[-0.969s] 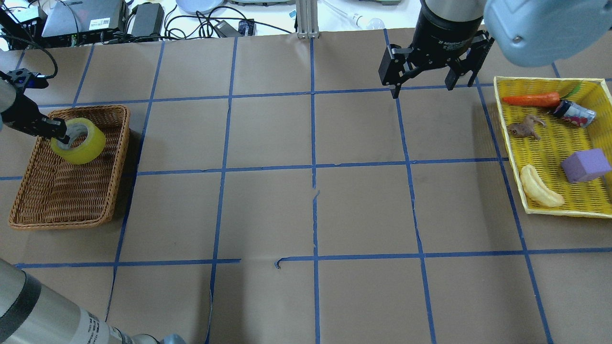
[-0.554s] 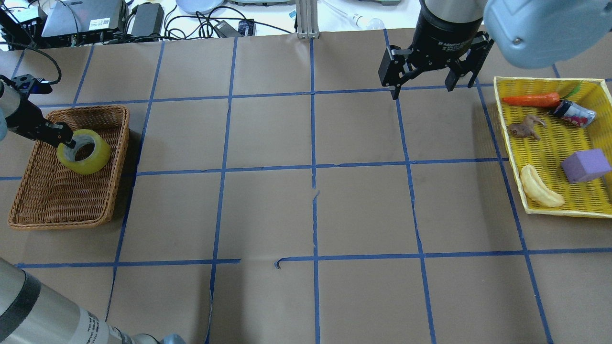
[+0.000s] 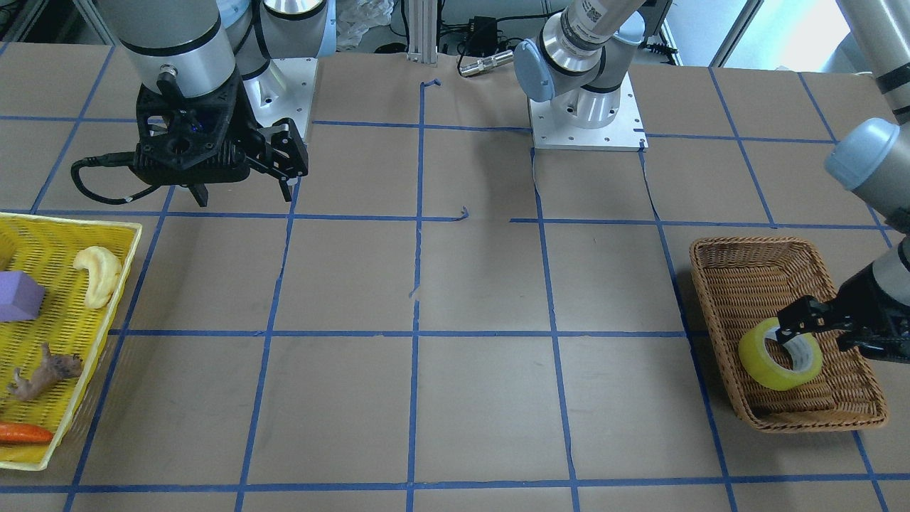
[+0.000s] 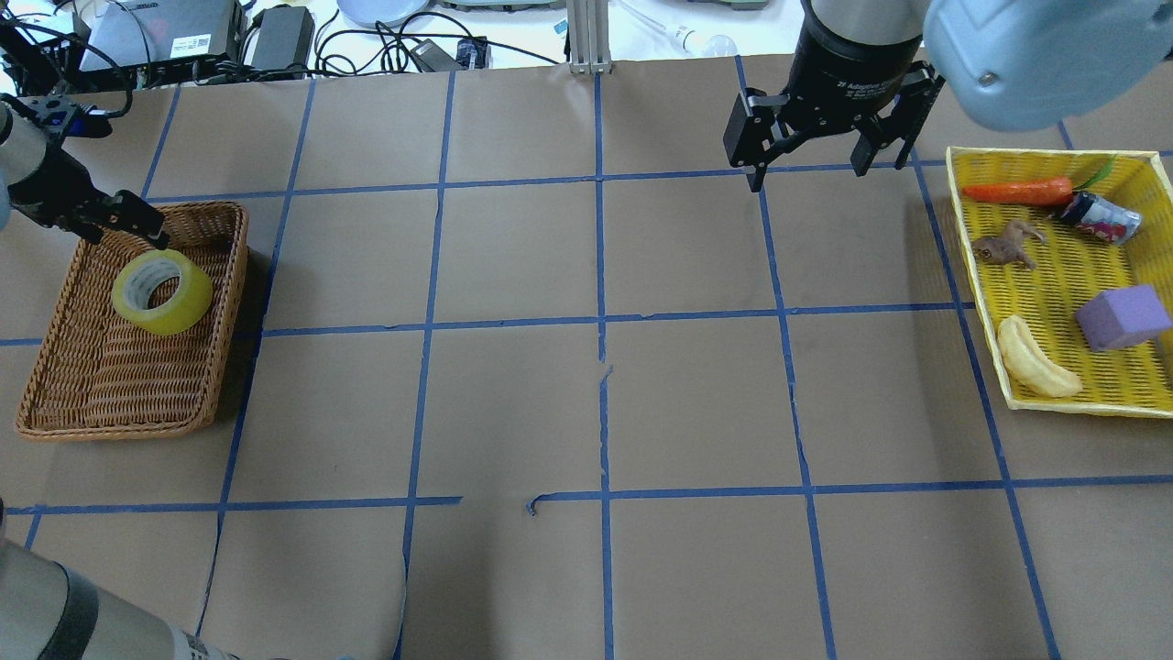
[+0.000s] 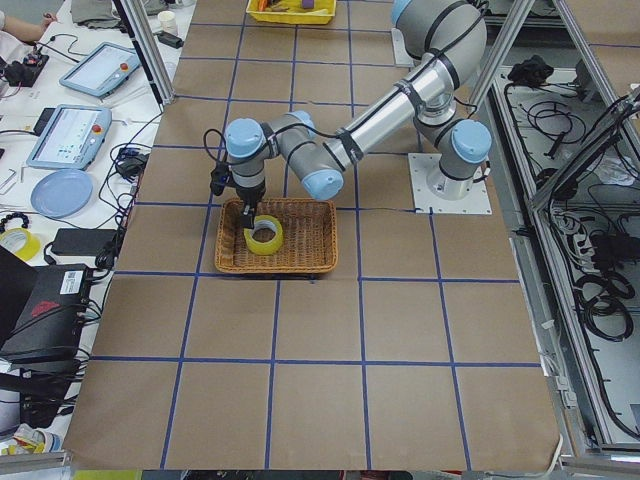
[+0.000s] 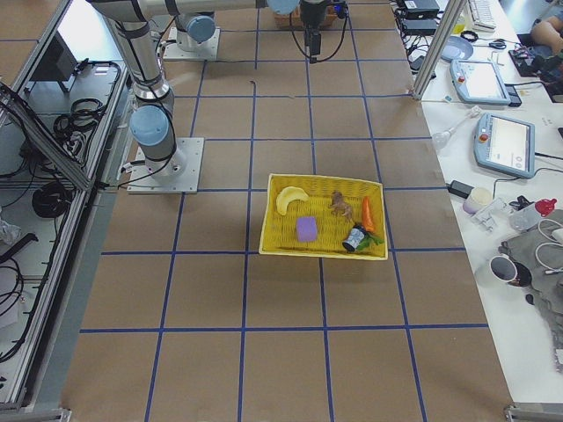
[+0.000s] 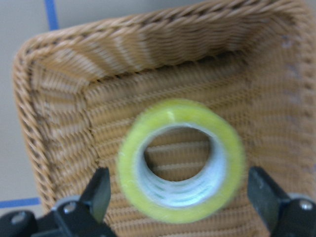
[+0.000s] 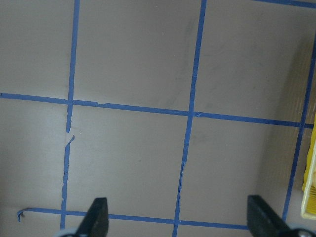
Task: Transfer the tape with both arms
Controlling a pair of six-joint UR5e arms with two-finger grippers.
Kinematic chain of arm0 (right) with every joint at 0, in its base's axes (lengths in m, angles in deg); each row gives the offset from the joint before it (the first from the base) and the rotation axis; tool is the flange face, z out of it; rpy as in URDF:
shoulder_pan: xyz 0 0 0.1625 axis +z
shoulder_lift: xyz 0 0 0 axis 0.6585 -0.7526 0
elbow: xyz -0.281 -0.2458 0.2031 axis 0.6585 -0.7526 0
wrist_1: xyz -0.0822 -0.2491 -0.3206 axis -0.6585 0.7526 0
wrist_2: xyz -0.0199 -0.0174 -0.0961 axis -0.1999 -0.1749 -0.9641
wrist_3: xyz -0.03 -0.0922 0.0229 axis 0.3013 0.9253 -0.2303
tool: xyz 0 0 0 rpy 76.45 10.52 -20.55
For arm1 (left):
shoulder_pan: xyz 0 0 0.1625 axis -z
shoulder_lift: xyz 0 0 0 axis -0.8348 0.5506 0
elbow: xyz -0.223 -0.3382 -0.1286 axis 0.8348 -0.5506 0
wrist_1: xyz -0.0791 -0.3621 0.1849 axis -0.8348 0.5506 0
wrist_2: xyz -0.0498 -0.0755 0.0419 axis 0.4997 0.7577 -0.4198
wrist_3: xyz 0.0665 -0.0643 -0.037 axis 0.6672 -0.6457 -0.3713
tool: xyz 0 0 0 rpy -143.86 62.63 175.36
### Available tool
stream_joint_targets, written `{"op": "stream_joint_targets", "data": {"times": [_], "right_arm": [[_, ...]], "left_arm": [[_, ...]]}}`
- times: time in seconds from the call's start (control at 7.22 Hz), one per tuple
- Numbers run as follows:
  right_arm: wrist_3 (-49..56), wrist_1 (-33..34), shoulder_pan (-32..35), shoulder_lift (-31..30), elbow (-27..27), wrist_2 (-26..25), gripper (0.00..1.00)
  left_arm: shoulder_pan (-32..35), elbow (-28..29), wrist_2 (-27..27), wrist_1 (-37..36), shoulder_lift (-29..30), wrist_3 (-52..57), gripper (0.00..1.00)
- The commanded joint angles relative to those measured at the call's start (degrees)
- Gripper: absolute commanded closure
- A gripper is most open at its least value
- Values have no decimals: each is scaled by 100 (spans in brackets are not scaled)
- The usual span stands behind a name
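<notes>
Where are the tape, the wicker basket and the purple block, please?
tape (image 4: 188, 310): overhead view, yellow outer band.
wicker basket (image 4: 119, 376): overhead view, bare floor.
purple block (image 4: 1123, 316): overhead view, top face.

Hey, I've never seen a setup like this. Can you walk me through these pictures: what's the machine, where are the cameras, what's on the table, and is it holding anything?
The machine is two robot arms, a left arm and a right arm, each ending in a black two-finger gripper.

Two pictures look down on the table, one from behind the robot and one from across it. Two look along the table from its ends, and two come from cameras on the wrists.

On the robot's left is a wicker basket with a roll of yellow tape lying in it. The left gripper hangs open over the roll, without touching it.

On the right, a yellow tray holds a carrot, a can, a purple block, a banana-like piece and a small brown figure. The right gripper is open above the table.

Nothing is held.
</notes>
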Motion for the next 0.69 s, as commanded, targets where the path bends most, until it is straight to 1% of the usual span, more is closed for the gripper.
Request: {"op": "stream_joint_targets", "data": {"times": [0.0, 0.14, 0.28, 0.42, 0.55], "right_arm": [[0, 0, 1, 6, 0, 3, 0], [0, 0, 1, -3, 0, 3, 0], [9, 0, 1, 6, 0, 3, 0], [0, 0, 1, 6, 0, 3, 0], [0, 8, 10, 6, 0, 3, 0]], "left_arm": [[1079, 33, 14, 365, -627, -919, 0], [1554, 112, -99, 539, -855, -1576, 0], [2011, 174, -230, 1089, -1162, -2583, 0], [2355, 366, -258, 1573, -1409, -3011, 0], [2524, 629, -371, 2161, -1577, -3067, 0]]}}
